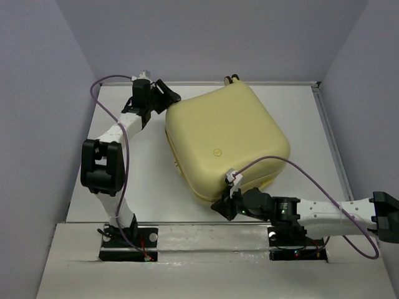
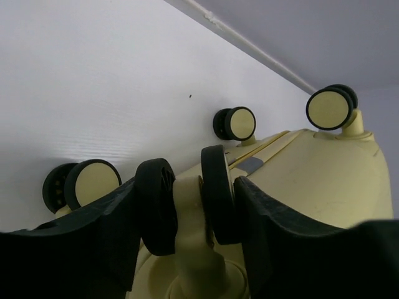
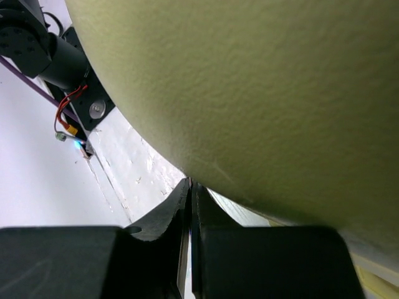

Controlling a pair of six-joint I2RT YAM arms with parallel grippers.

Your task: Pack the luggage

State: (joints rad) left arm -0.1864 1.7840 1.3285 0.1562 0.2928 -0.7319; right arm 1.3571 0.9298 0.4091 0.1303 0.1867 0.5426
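The luggage (image 1: 224, 143) is a pale-yellow hard-shell suitcase. It lies closed and flat in the middle of the white table. My left gripper (image 1: 167, 94) is at its far left corner. In the left wrist view the left gripper (image 2: 187, 184) is closing on a twin black-and-cream wheel (image 2: 215, 187) of the luggage (image 2: 324, 180), one finger on each side. My right gripper (image 1: 219, 208) is at the near corner of the suitcase. In the right wrist view the right gripper (image 3: 190, 187) has its fingers pressed together just under the shell (image 3: 249, 93), with nothing seen between them.
Three other wheels (image 2: 235, 123) (image 2: 330, 107) (image 2: 84, 184) stick out along the suitcase's far side. A raised rim (image 1: 325, 124) runs along the table's right edge, with grey walls around. The left arm's base (image 3: 37, 50) and wires lie near the front edge.
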